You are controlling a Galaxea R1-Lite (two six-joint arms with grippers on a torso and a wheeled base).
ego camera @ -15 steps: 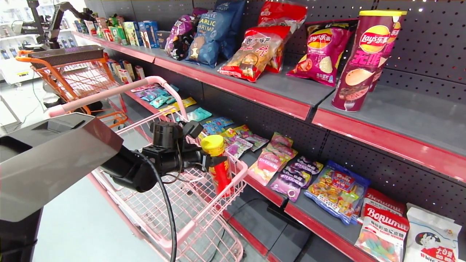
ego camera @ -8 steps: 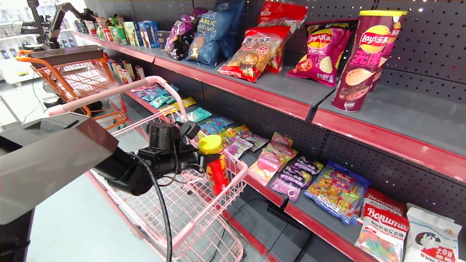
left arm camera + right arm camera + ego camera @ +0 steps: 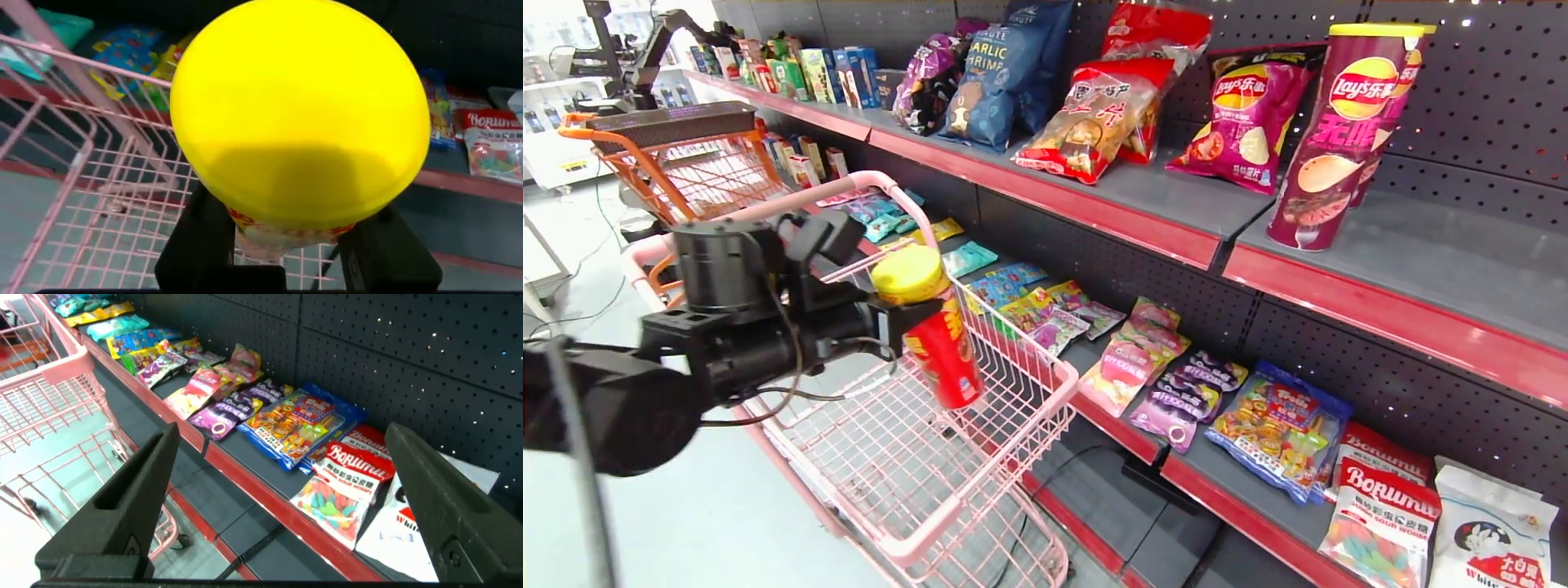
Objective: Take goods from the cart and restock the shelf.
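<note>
My left gripper (image 3: 907, 314) is shut on a red chip can with a yellow lid (image 3: 939, 335), held tilted above the pink cart (image 3: 980, 457). In the left wrist view the yellow lid (image 3: 298, 114) sits close, with the dark fingers (image 3: 200, 249) on either side of the can. My right gripper (image 3: 282, 514) is open with nothing between its fingers, facing the lower shelf's candy bags (image 3: 298, 416). A tall purple chip can (image 3: 1339, 131) stands on the upper shelf (image 3: 1413, 245) at the right, beside a purple chip bag (image 3: 1245, 118).
Snack bags (image 3: 1094, 114) line the upper shelf. Candy packets (image 3: 1168, 376) cover the lower shelf. An orange cart (image 3: 678, 163) stands behind the pink one. Grey shelf surface lies bare to the right of the purple can.
My left arm has lifted the red can up out of the cart basket and drawn it back to the left, closer to the camera. The can now tilts.
</note>
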